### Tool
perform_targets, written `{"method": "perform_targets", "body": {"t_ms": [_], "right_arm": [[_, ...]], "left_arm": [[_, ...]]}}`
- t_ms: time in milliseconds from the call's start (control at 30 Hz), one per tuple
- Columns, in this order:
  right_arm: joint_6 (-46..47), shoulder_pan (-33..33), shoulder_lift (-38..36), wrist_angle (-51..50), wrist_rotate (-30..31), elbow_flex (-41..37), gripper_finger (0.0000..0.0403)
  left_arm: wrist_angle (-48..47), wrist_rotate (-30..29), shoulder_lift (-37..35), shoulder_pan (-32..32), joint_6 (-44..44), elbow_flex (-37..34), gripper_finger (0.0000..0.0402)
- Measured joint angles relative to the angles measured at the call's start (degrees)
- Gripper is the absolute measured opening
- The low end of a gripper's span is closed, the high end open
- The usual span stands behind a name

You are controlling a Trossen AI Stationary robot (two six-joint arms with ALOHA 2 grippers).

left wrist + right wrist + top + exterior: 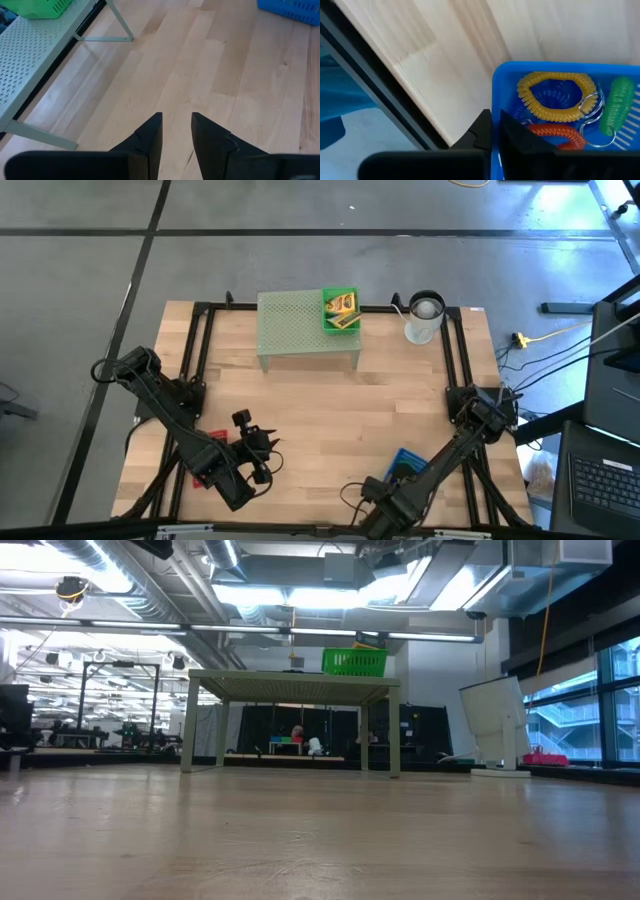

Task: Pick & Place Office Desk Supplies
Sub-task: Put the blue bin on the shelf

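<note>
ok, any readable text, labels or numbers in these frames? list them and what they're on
None readable.
Yellow boxes in the green tray on the mesh riser: dark print on top, too small to read.
Blue tray with the coiled rings: no markings visible.
White jug: no label visible.
Left gripper and right gripper: no markings visible.

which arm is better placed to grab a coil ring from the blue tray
Right: the right hand hangs at the blue tray rim beside the yellow coil ring. The left hand faces bare table.
</note>
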Motion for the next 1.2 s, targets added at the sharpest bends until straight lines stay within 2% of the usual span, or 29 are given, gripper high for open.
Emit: {"method": "perform_targets", "body": {"t_ms": [200,367,567,733,933,1200], "right_arm": [[-7.9,-3.5,-2.3,-0.5,0.8,0.4,0.0011],[-16.4,-6.6,-2.4,-6.7,7.0,6.8,0.0011],[-27.0,-10.2,-2.5,-8.4,15.5,16.5,0.0011],[-34.5,-12.6,-2.5,-10.3,19.7,22.6,0.0011],[-47.5,-15.5,-2.5,-10.3,23.8,25.8,0.0011],[-62.1,-20.8,-2.5,-8.9,33.5,29.4,0.0010]], "left_arm": [[0.0,0.0,0.0,0.0,0.0,0.0,0.0097],[0.0,0.0,0.0,0.0,0.0,0.0,0.0097],[-0.1,0.7,0.0,-0.1,0.9,0.0,0.0097],[-0.3,1.6,0.0,-1.6,0.4,0.0,0.0097],[-0.3,1.2,0.0,-5.5,0.2,0.0,0.0097],[-0.5,-3.2,0.0,-9.4,-0.5,0.0,0.0097]]}}
